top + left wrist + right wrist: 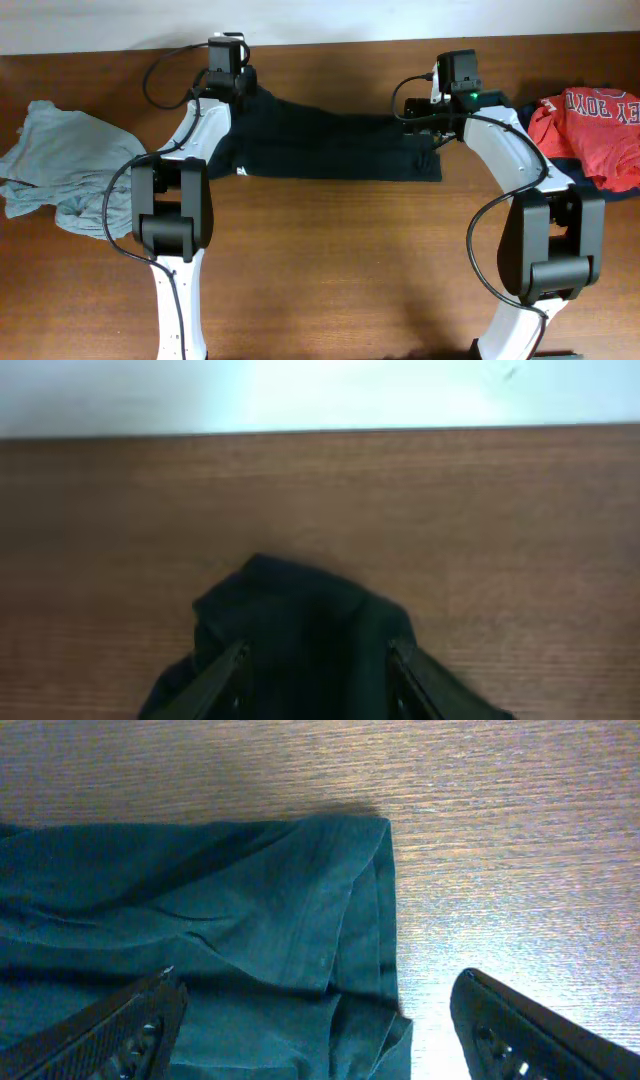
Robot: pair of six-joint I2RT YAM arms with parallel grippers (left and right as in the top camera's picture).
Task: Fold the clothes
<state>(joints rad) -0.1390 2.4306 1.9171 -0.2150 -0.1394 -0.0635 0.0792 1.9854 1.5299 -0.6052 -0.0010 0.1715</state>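
The black T-shirt (330,145) lies as a long band across the far part of the wooden table (330,270), with a small white mark (240,172) at its front left. My left gripper (232,88) is at its far left end. In the left wrist view a bunched hump of the shirt (300,610) fills the gap between the fingers of the left gripper (318,660), which are still part open around it. My right gripper (428,122) is over the shirt's right end. In the right wrist view the right gripper (315,985) is wide open above the shirt's corner (250,890).
A crumpled pale grey-blue shirt (60,165) lies at the left edge. A red shirt with white lettering (595,125) sits piled at the right edge on dark fabric. The table's far edge (320,432) runs just beyond the left gripper.
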